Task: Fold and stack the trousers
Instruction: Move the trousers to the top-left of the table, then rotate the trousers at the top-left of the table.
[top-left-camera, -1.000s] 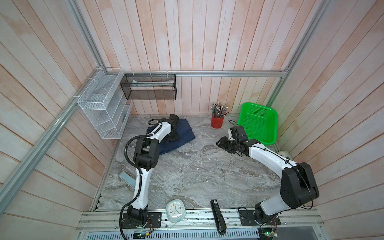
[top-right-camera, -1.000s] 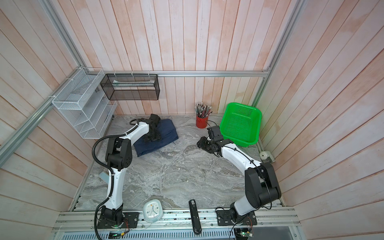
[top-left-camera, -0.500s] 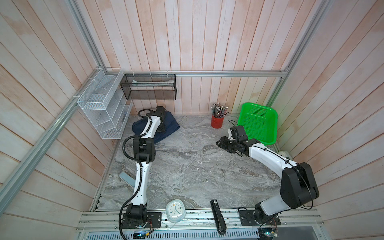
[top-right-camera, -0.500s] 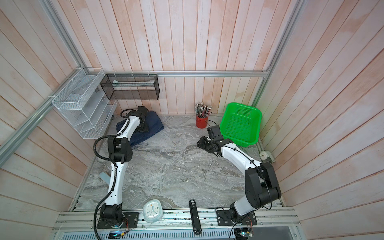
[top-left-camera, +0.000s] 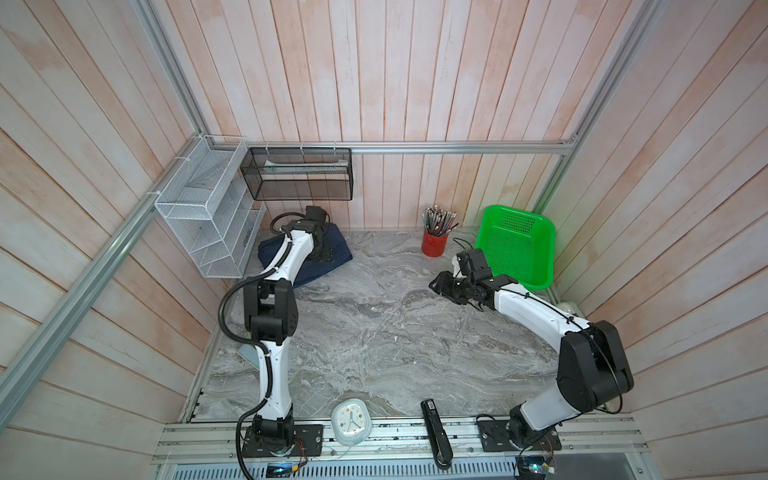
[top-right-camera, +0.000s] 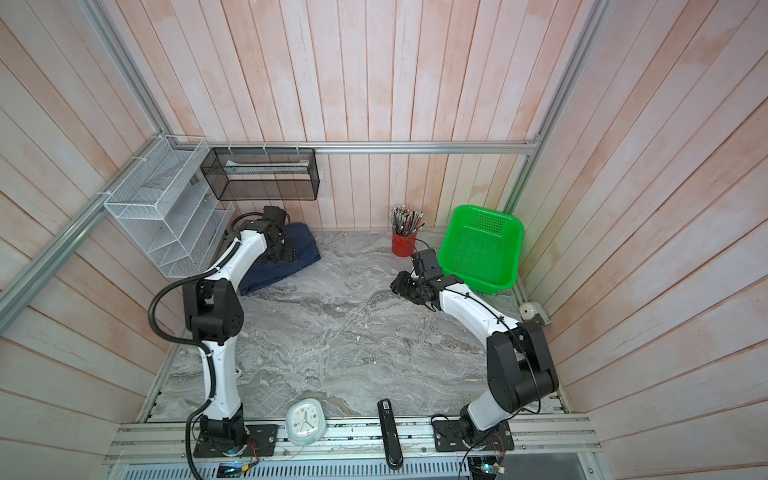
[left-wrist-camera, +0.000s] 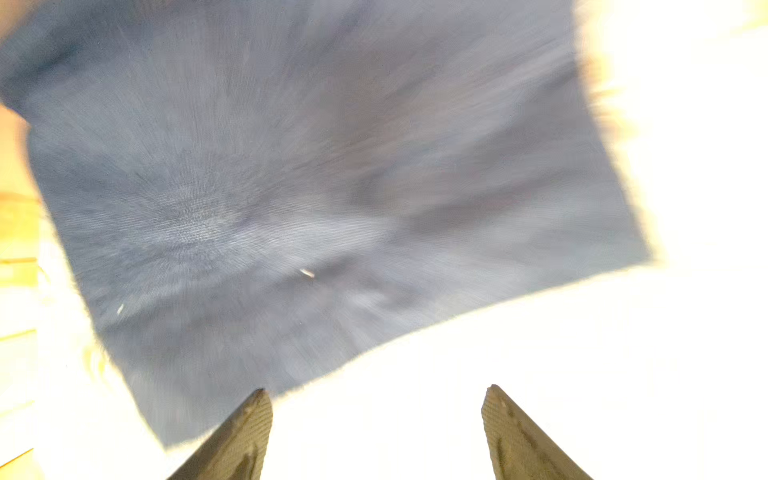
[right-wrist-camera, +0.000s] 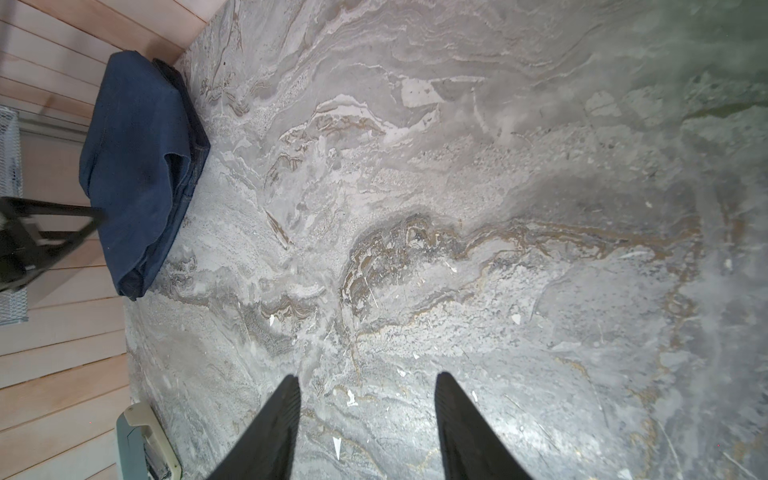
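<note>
Top view: pencils (top-left-camera: 438, 216) in red cup (top-left-camera: 433, 248); trousers (top-left-camera: 320, 272) folded; both jaws released.

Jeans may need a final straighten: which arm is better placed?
Likely left: the left gripper hovers at the trousers, jaws open; the right gripper sits across the table by the green basket.

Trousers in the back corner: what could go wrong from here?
Left hand is open just above the folded trousers; a finger could catch the top layer and spoil the fold. That arm is also close beside the white wire rack and could clip it.
</note>
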